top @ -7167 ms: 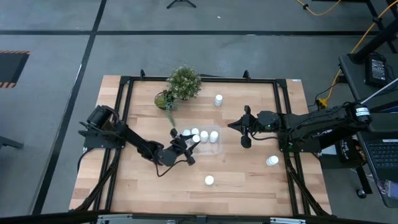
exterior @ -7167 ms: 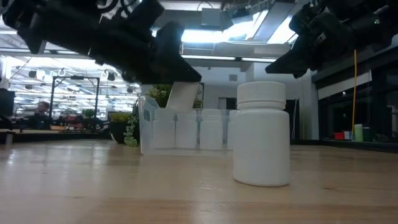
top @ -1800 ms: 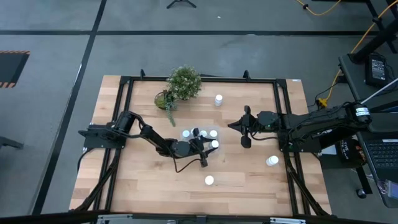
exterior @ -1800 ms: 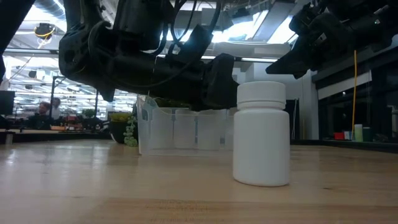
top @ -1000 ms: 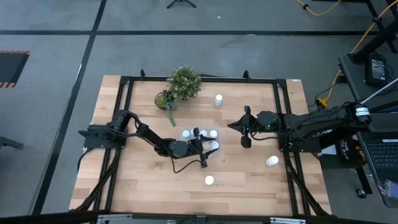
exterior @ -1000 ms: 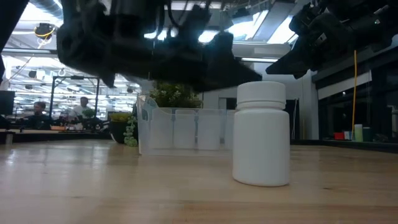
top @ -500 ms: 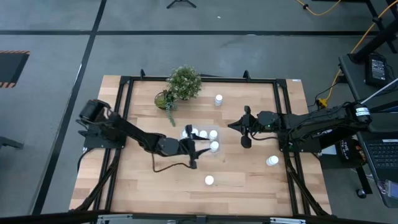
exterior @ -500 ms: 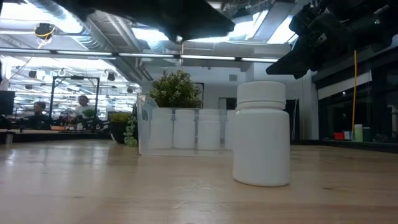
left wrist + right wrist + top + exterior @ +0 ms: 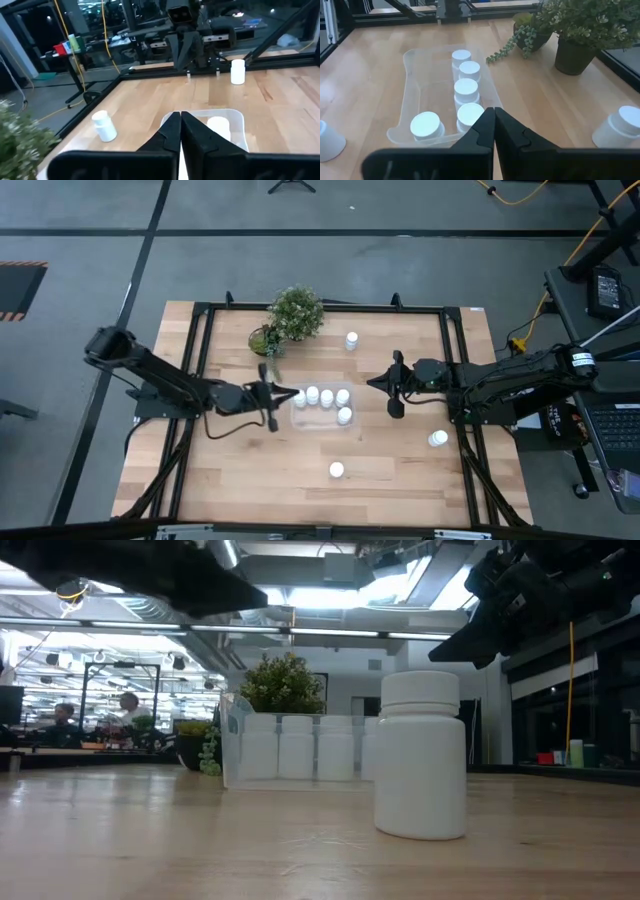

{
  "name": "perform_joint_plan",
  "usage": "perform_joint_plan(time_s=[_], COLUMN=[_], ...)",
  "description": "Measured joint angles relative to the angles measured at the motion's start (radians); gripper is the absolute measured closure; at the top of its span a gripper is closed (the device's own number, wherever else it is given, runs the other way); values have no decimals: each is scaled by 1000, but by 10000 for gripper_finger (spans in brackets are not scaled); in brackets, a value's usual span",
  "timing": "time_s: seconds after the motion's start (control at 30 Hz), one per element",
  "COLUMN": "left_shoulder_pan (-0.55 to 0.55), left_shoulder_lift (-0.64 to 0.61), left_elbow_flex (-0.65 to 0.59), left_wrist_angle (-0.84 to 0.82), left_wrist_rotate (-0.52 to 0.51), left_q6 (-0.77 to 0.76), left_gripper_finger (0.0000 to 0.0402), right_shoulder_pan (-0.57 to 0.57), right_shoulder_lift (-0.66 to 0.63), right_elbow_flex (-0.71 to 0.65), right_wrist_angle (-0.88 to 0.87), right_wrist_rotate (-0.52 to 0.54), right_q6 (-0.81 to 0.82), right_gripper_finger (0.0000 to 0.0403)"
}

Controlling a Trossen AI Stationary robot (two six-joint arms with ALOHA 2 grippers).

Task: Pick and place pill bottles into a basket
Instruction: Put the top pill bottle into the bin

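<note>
The clear basket (image 9: 315,418) stands at the table's middle. Several white pill bottles (image 9: 466,89) stand upright in it on their bases. Three more stand loose on the wood: one far (image 9: 351,340), one near (image 9: 336,470) and one at the right (image 9: 437,439). My left gripper (image 9: 289,393) hovers shut and empty just left of the basket, pointing at it. My right gripper (image 9: 374,381) hangs shut and empty to the right of the basket. In the low view the near bottle (image 9: 421,755) stands in front of the basket (image 9: 300,745).
A potted green plant (image 9: 290,315) stands at the far side, just beyond the basket's left end. A black metal frame (image 9: 200,310) runs along the table's edges. Bare wood lies along the near side around the near bottle.
My left gripper has drawn back from above the basket toward the table's left edge and has risen. Its fingers have come together with nothing between them. The bottles in the basket stand uncovered. My right arm has kept still.
</note>
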Motion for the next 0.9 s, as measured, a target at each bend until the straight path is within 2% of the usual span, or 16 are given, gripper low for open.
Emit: perform_joint_plan(time_s=[0.33, 0.5, 0.67, 0.9], left_shoulder_pan=[1, 1, 3, 61], left_shoulder_lift=[-180, -206, -210, -210], left_elbow_flex=[-166, -212, -214, -214], left_wrist_angle=[-3, -3, -7, -6], left_wrist_rotate=[18, 15, -40, -49], left_q6=[-38, -50, -24, 0], left_gripper_finger=[399, 400, 399, 399], right_shoulder_pan=[0, 0, 0, 0], right_shoulder_lift=[0, 0, 0, 0], right_elbow_flex=[0, 0, 0, 0], right_wrist_angle=[-2, -3, -3, -3], right_wrist_rotate=[0, 0, 0, 1], right_q6=[-2, -3, -3, 0], right_gripper_finger=[391, 391, 391, 391])
